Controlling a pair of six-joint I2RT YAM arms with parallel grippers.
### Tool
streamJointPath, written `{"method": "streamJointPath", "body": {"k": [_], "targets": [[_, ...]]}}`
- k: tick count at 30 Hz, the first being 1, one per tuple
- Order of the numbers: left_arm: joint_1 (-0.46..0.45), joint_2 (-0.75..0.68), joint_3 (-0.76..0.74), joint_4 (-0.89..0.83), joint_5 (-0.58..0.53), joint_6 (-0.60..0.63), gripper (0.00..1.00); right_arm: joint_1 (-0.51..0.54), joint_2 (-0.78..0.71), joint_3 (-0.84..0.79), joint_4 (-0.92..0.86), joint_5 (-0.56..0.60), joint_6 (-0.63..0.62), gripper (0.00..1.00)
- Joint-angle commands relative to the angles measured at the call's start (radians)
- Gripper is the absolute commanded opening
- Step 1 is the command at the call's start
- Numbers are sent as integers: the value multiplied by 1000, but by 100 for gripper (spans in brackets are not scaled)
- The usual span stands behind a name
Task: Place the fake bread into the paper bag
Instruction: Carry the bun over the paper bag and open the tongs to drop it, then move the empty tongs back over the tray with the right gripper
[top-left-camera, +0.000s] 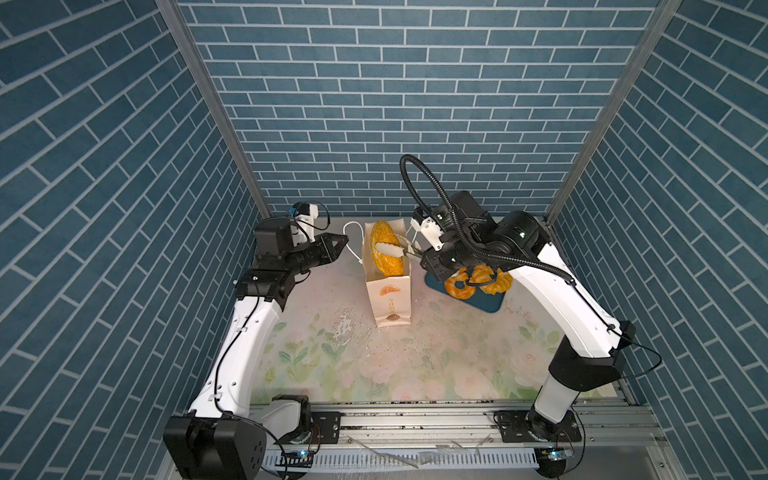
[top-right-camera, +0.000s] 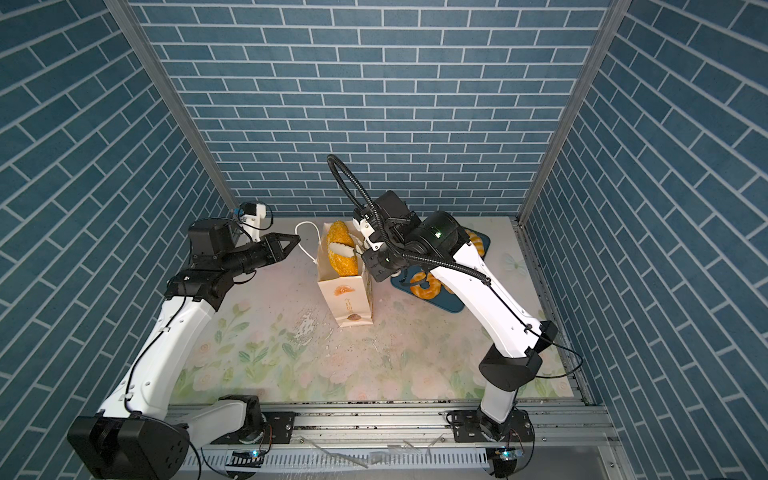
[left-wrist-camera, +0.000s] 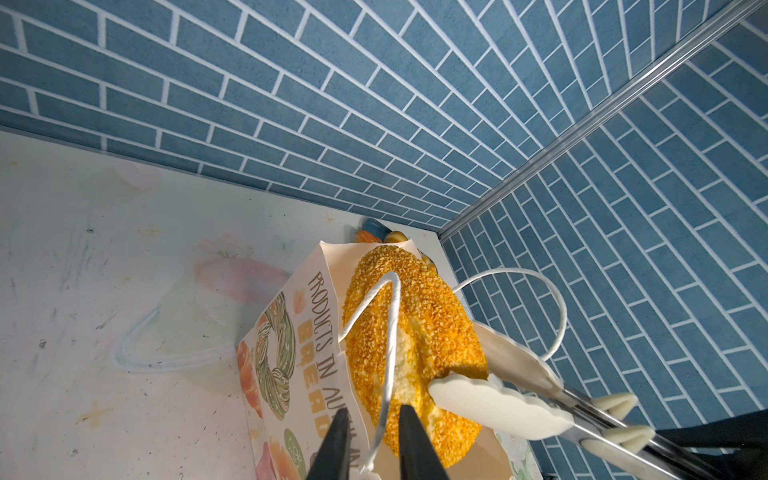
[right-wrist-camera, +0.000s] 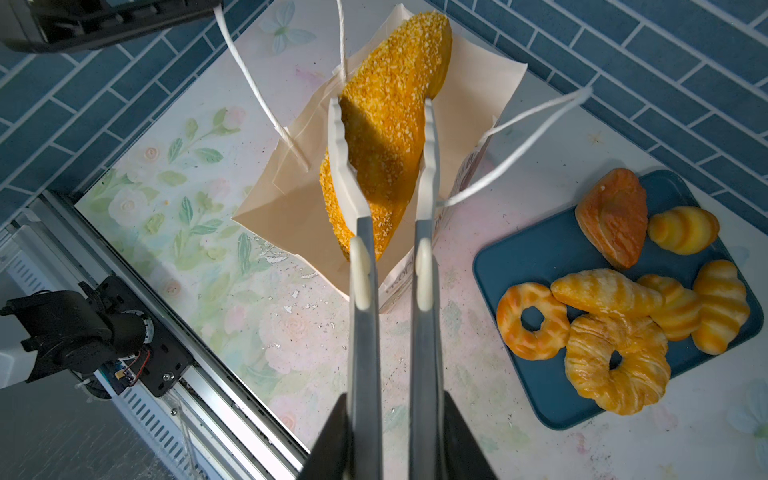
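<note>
Loaf (right-wrist-camera: 390, 124), probably light and squashy, suits a mid-length pinch by tongs (right-wrist-camera: 363, 232) that right tool (right-wrist-camera: 395, 415) clamps; left tool (left-wrist-camera: 374, 415) stands apart round the paper bag (right-wrist-camera: 286, 199) cord handle (left-wrist-camera: 392, 324).

Three walls printed with a dusty-blue brick pattern and pale mortar lines close in the space: a back wall (top-left-camera: 374, 104), a left side wall (top-left-camera: 83, 187) and a right side wall (top-left-camera: 685, 208). Bare aluminium posts (top-left-camera: 218, 112) run up both back corners. The tabletop (top-left-camera: 415, 365) has a pale cover printed with pink roses and green leaves, speckled with dark specks (the print has flaked to white in a worn patch (top-left-camera: 345, 328) near the middle). Along its near edge lies an aluminium rail (top-left-camera: 415, 419), and in front of that a white slotted cable duct (top-left-camera: 415, 461). The light is soft and even, with faint shadows.
</note>
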Motion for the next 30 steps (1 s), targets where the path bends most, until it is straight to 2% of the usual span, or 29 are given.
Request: {"method": "streamJointPath", "body": {"k": [1,12,22,30], "targets": [[-6,1,-13,15,-1,5,23,10,-1,61,12,27,-21,37],[-18,3,-11,20,-4,3,29,26,53,143,-30,46,-54,47],[-20,11,-12,22,-3,4,25,27,-17,139,103,88,-66,41],[-20,-3,4,-24,-32,39,26,17,-113,60,215,266,-79,39]]}}
